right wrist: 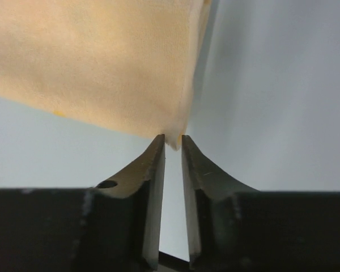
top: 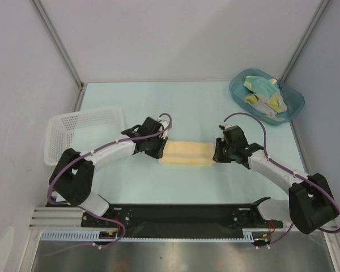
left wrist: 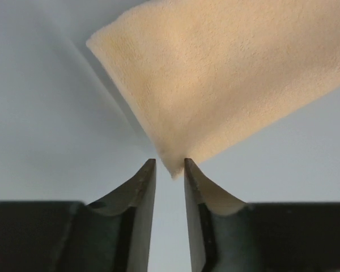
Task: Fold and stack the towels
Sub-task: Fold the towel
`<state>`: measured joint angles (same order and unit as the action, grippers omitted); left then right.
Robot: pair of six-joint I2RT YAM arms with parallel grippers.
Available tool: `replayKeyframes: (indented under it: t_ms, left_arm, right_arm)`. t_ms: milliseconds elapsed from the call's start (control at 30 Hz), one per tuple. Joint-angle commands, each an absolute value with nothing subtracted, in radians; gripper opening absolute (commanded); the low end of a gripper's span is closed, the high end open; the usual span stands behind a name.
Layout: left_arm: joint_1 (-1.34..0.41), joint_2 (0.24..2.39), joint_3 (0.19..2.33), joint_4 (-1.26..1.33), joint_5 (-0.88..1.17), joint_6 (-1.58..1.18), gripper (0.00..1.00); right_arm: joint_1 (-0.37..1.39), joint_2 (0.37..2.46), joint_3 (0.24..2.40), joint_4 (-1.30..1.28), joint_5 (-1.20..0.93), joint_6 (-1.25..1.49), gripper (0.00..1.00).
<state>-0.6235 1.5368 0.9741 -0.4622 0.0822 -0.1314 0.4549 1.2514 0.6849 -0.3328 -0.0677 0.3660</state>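
A pale yellow towel (top: 186, 153) lies folded into a long strip on the table between the two arms. My left gripper (top: 160, 148) is at its left end. In the left wrist view, the towel's (left wrist: 226, 73) corner pokes just between the tips of the left gripper (left wrist: 170, 161), whose jaws stand a little apart and do not pinch it. My right gripper (top: 215, 152) is at the strip's right end. There the towel's (right wrist: 102, 62) corner sits loose in the narrow gap of the right gripper (right wrist: 173, 136), also open. More towels (top: 262, 93), yellow, teal and grey, lie crumpled in the teal tub.
The teal plastic tub (top: 292, 107) stands at the back right near the table's edge. A white mesh basket (top: 82, 131) sits at the left, just behind the left arm. Grey walls close in the back and sides.
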Motion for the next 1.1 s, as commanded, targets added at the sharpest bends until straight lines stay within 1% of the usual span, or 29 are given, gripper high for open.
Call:
replayKeyframes:
  t_ms: [0, 67, 133, 233, 267, 400, 533, 567, 667, 767, 833, 867, 933, 1000, 1067]
  left_arm:
    - [-0.641, 1.467, 0.992, -0.502, 0.003, -0.169, 0.35]
    - [-0.640, 1.431, 1.014, -0.520, -0.038, -0.186, 0.40]
    - [-0.643, 1.419, 1.049, -0.531, -0.044, -0.221, 0.44]
    - [-0.650, 1.390, 1.040, -0.476, 0.033, -0.271, 0.45]
    - [-0.653, 1.385, 1.026, -0.425, 0.085, -0.285, 0.45]
    - [-0.657, 1.402, 0.915, -0.324, 0.150, -0.351, 0.43]
    - [-0.657, 1.459, 0.845, -0.278, 0.098, -0.386, 0.41]
    - [-0.657, 1.472, 0.839, -0.273, 0.088, -0.393, 0.38]
    - [-0.657, 1.522, 0.831, -0.278, 0.042, -0.411, 0.35]
    - [-0.657, 1.534, 0.854, -0.299, 0.011, -0.416, 0.35]
    - [-0.657, 1.529, 0.896, -0.322, 0.003, -0.423, 0.37]
    - [-0.657, 1.529, 0.916, -0.365, -0.042, -0.425, 0.40]
    - [-0.657, 1.532, 0.982, -0.426, -0.066, -0.420, 0.43]
    - [-0.657, 1.542, 1.024, -0.454, -0.094, -0.413, 0.45]
    - [-0.655, 1.548, 1.066, -0.445, -0.075, -0.396, 0.45]
  right_arm:
    - [0.459, 1.220, 0.729, -0.408, -0.029, 0.402, 0.26]
    - [0.459, 1.209, 0.762, -0.457, -0.014, 0.420, 0.29]
    - [0.459, 1.207, 0.776, -0.472, -0.023, 0.457, 0.29]
    - [0.460, 1.215, 0.787, -0.450, -0.053, 0.500, 0.28]
    - [0.462, 1.226, 0.781, -0.401, -0.102, 0.506, 0.28]
    - [0.463, 1.264, 0.727, -0.321, -0.152, 0.546, 0.27]
    - [0.463, 1.290, 0.648, -0.246, -0.124, 0.565, 0.27]
    - [0.463, 1.295, 0.635, -0.220, -0.121, 0.566, 0.27]
    - [0.465, 1.322, 0.615, -0.173, -0.147, 0.548, 0.27]
    - [0.463, 1.325, 0.624, -0.181, -0.149, 0.535, 0.27]
    - [0.463, 1.307, 0.635, -0.202, -0.129, 0.528, 0.27]
    - [0.463, 1.301, 0.652, -0.230, -0.124, 0.525, 0.27]
    - [0.463, 1.286, 0.673, -0.258, -0.111, 0.517, 0.27]
    - [0.463, 1.282, 0.702, -0.273, -0.109, 0.509, 0.27]
    - [0.462, 1.295, 0.713, -0.235, -0.118, 0.499, 0.28]
